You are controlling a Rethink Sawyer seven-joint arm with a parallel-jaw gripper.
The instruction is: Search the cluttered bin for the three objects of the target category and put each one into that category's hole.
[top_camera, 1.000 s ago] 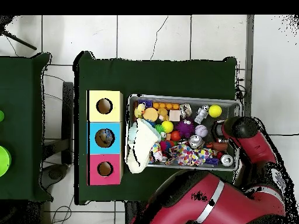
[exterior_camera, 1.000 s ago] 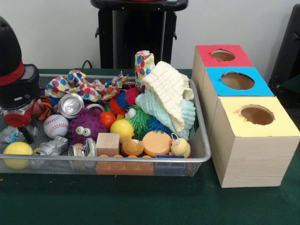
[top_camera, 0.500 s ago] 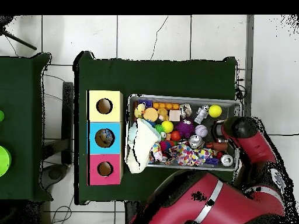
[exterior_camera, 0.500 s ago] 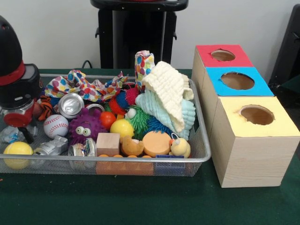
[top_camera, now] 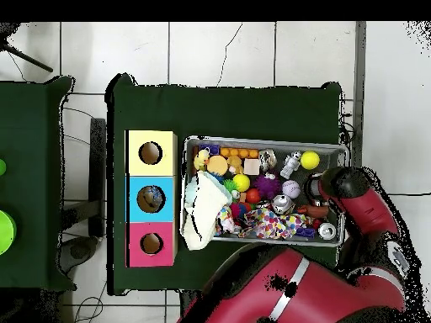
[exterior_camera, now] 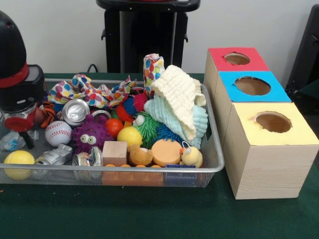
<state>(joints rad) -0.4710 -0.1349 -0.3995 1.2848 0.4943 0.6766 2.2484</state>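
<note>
- Your hand (exterior_camera: 19,130) has lifted slightly at the wire bin's (exterior_camera: 215,158) end since a second ago; you cannot tell whether it is open.
- The baseball (exterior_camera: 58,133) beside it shifted; the crushed can (exterior_camera: 76,110) stayed put.

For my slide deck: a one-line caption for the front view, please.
Sawyer's gripper dips into the left end of a cluttered wire bin beside red, blue and yellow sorting boxes.

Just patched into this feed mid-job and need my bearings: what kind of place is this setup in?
Probably a robotics lab test station. A wire mesh bin crammed with toys, cans and cloths sits on a green-covered table beside a wooden sorting box with red, blue and yellow holed tops, on a tiled floor.
</note>
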